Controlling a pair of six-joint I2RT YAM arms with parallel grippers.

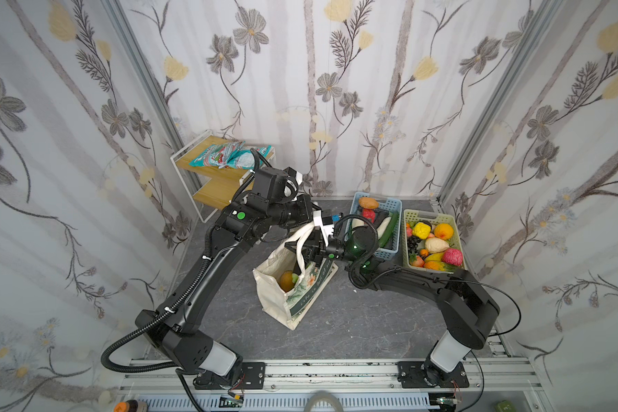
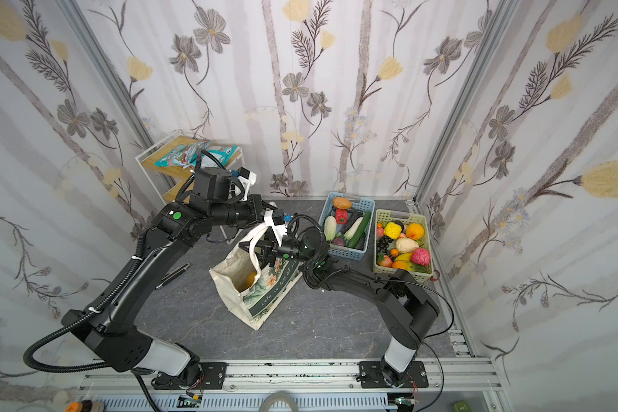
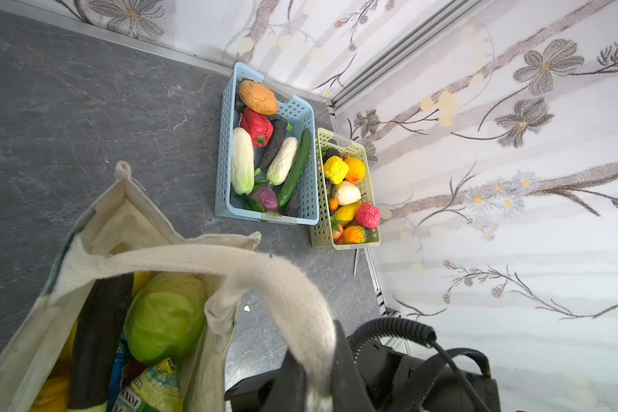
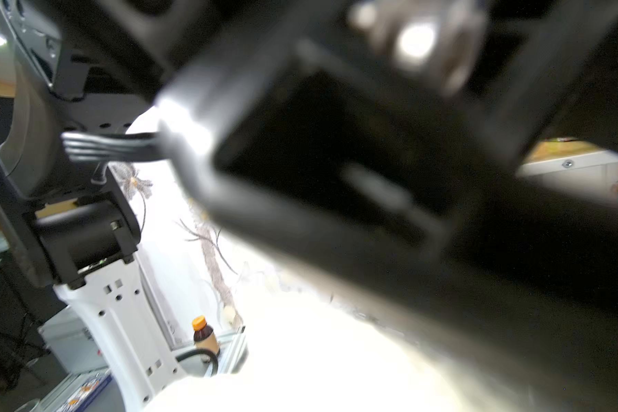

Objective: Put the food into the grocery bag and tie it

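The grocery bag (image 1: 282, 303) stands open near the middle of the grey, marble-veined surface (image 1: 354, 321) in both top views. It is a cream canvas tote with a dark green band of white script that begins "Life is full of", and leaf and flower prints beside the band. A rounded orange-yellow fruit (image 1: 287, 280) shows in its mouth. The left pincer (image 1: 317, 233) hangs over the bag's far rim, clamped narrow on a cream strap handle (image 1: 301, 265) that rises in a loop. The right pincer (image 1: 302, 251) reaches in just beside that loop; I cannot tell whether its black fingers grip anything. To the right, a blue basket (image 1: 393, 207) of slotted plastic holds long toy vegetables (image 1: 384, 228). Just beside it, a pale green basket (image 1: 412, 215) holds knobbly toy fruits (image 1: 436, 244). At the back left, a white-framed wooden shelf (image 1: 193, 167) carries crinkled teal packets (image 1: 229, 157). In the left wrist view the coarse woven strap runs between the left pincer's (image 3: 316, 388) dark fingers. Inside the bag lie a glossy green cabbage (image 3: 165, 317), a long dark vegetable (image 3: 100, 339) and a green snack packet (image 3: 150, 388); the packet's dark lettering is upside down and only partly legible. The right wrist view is mostly blurred black housing and overexposed cream cloth. A brown bottle (image 4: 205, 339) with an orange cap stands in the background.
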